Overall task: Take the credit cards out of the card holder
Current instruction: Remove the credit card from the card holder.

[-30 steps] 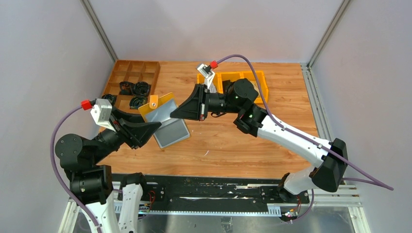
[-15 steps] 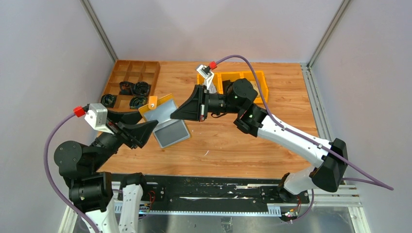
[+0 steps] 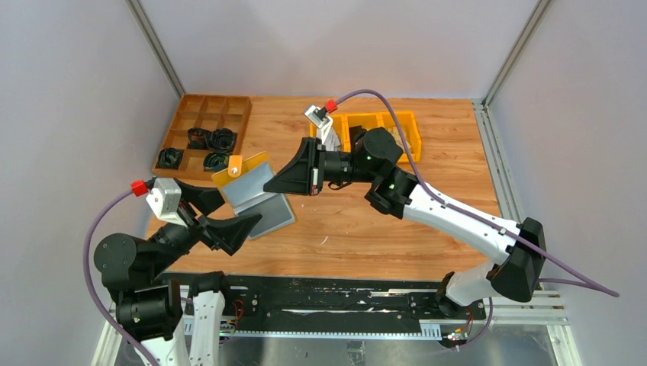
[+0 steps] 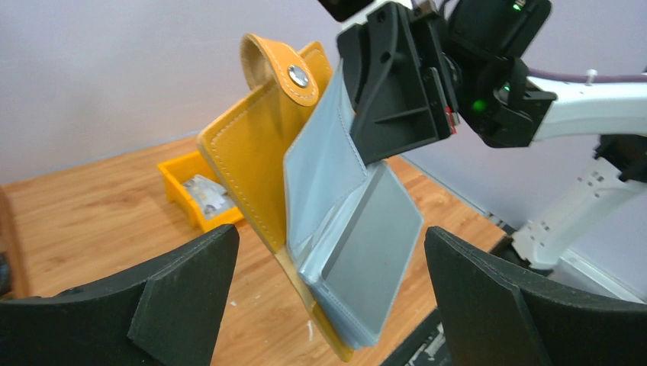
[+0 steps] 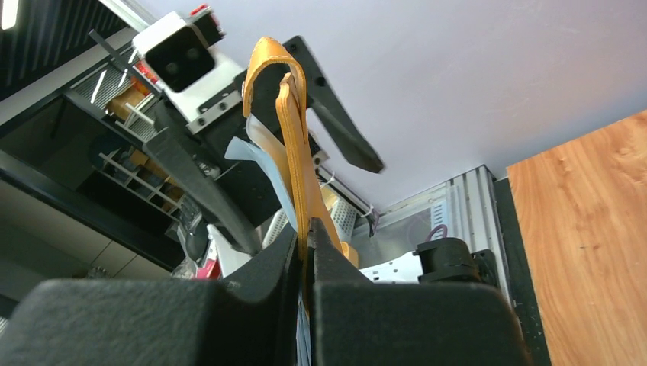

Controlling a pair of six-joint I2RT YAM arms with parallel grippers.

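a brown divided tray (image 3: 236, 107) is sitting at the far left of the wooden surface (image 3: 366, 229), holding black coiled pieces (image 3: 223, 139) in several compartments, while a bright yellow bin (image 3: 410, 130) is resting well apart toward the far middle.

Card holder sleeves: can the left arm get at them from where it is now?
Probably yes. The right gripper pinches the card holder by its yellow cover, so the grey sleeves hang open toward the left gripper, whose fingers stand wide apart with nothing in between.
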